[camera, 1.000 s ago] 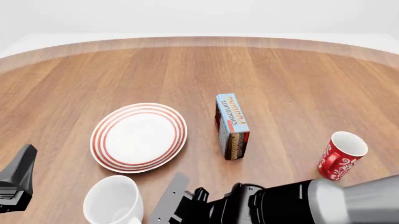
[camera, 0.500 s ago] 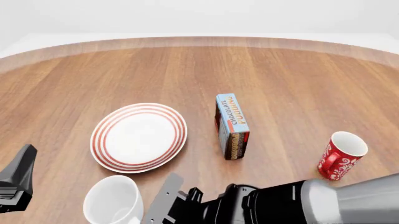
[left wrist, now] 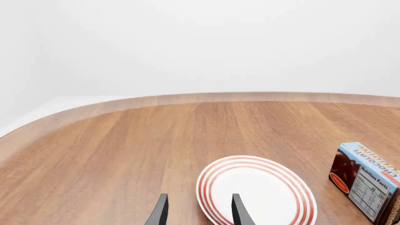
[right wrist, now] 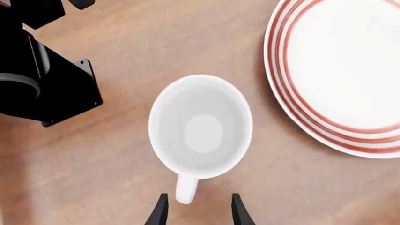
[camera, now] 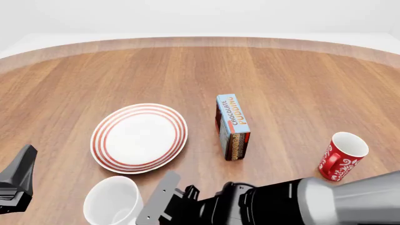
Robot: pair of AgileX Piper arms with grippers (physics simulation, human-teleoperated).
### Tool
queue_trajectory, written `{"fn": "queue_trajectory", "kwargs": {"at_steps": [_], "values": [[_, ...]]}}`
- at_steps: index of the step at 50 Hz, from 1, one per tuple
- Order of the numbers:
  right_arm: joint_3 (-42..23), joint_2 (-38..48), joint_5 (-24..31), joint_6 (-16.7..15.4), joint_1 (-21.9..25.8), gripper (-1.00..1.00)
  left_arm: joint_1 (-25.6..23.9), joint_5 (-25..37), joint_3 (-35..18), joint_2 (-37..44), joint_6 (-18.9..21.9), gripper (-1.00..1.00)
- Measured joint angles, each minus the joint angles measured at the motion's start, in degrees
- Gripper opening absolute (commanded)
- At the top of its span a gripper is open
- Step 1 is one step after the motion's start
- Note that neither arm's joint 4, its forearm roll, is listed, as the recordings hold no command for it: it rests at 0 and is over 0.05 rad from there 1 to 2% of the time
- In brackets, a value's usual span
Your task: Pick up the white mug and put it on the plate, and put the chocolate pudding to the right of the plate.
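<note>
Above white mug (right wrist: 201, 133): right fingers (right wrist: 160, 214) apart, straddling handle.

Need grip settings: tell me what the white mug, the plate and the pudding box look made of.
White mug: glazed ceramic by its look, smooth glossy white.
Plate: likely the same, glossy white with red rings.
Chocolate pudding: seemingly printed cardboard, flat faces with sharp edges and lettering.
Being renders, these are guesses.

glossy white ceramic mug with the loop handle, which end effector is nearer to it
Right. The right end effector hangs above the glossy white ceramic mug, fingers straddling its handle. The left end effector points toward the red-ringed round plate instead.
</note>
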Motion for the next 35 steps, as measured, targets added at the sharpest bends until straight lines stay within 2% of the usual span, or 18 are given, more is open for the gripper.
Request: {"fn": "queue_trajectory", "kwargs": {"at_steps": [27, 28, 35], "values": [[-1.64, 1.99, -0.83, 1.01, 1.35, 1.0, 0.0, 0.0, 0.0, 0.0, 0.0, 1.0], [-1.68, 2.04, -0.86, 1.05, 1.41, -1.0, 0.0, 0.0, 0.0, 0.0, 0.0, 1.0], [-1.7, 1.9, -0.91, 0.82, 1.98, -1.0, 0.0, 0.0, 0.0, 0.0, 0.0, 1.0]]}}
